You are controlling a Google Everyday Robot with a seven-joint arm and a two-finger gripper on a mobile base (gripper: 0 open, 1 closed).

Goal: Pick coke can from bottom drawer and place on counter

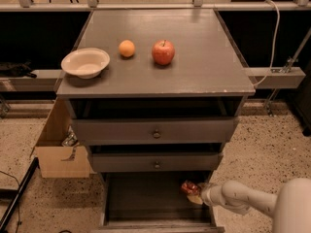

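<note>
Inside the bottom drawer (141, 198), the gripper (195, 194) has its fingers (197, 200) pinching the small red coke can (188, 187).

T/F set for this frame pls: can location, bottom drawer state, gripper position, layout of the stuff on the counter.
1. The coke can stands on the counter. False: it is down in the bottom drawer, at the gripper.
2. The bottom drawer is pulled open. True.
3. The apple sits between the bowl and the orange. False: the orange is the middle one, with the bowl to its left and the apple to its right.
4. The gripper is low at the right side of the bottom drawer, right by the coke can. True.
</note>
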